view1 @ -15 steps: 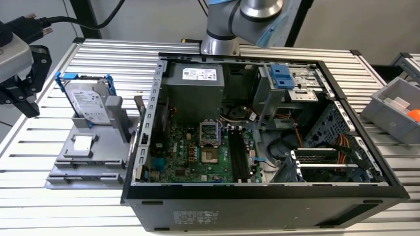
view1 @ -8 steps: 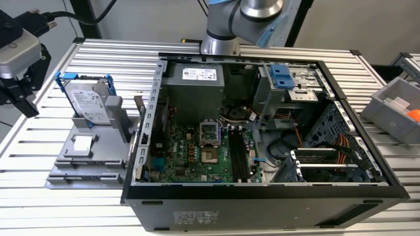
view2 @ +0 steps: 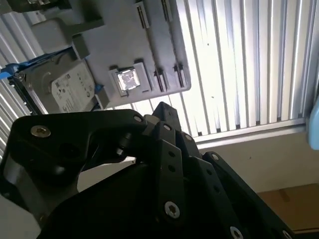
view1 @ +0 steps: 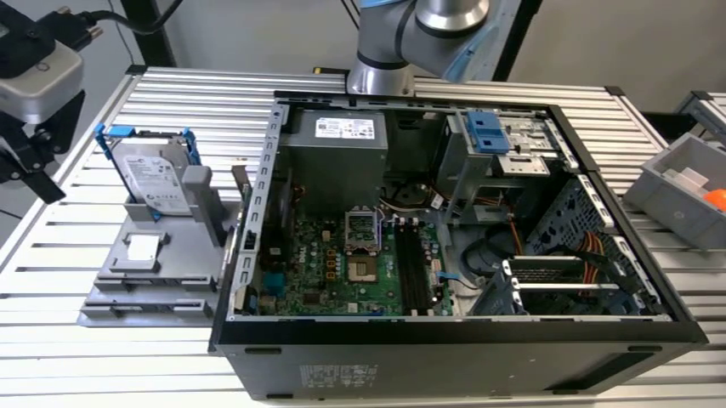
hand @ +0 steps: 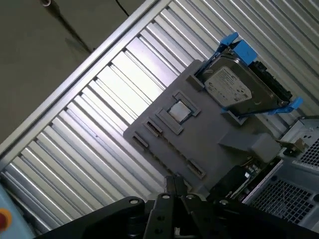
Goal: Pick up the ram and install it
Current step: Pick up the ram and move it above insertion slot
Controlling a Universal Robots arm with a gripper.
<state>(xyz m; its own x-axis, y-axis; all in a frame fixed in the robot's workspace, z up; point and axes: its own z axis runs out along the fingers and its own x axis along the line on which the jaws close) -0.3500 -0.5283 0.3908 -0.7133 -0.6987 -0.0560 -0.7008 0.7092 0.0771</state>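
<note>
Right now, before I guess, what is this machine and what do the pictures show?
It is a robot arm with a grabbing tool at its end. The exterior view comes from a camera standing apart; both wrist views come from cameras riding on the arm, looking past the tool. On the ridged metal table sits an open computer case with its green board showing. Beside it is a grey holder with a silver hard drive in a blue frame. The tool holds nothing.
</note>
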